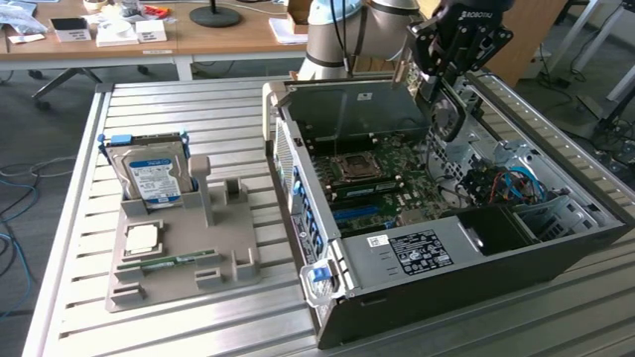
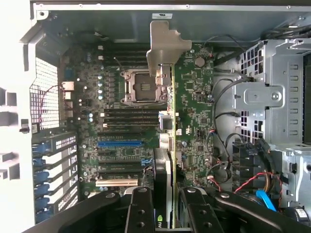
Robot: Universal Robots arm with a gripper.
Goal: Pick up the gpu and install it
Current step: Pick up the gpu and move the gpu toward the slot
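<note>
Gripper (image 2: 168,209) with gpu (image 2: 163,53) over case (image 1: 476,260); slatted table (image 1: 178,320); desks (image 1: 198,41) behind

Brightly, evenly lit overall; soft shadows only. Overexposed white along case wall (image 2: 12,97); dim inside drive bay (image 1: 493,227).

I have the gripper (image 1: 444,78) clamped on the gpu (image 1: 448,115), hanging upright over the open computer case (image 1: 476,290). At the exterior view's left, a hard drive (image 1: 154,178) stands in a grey holder (image 1: 178,279).
</note>
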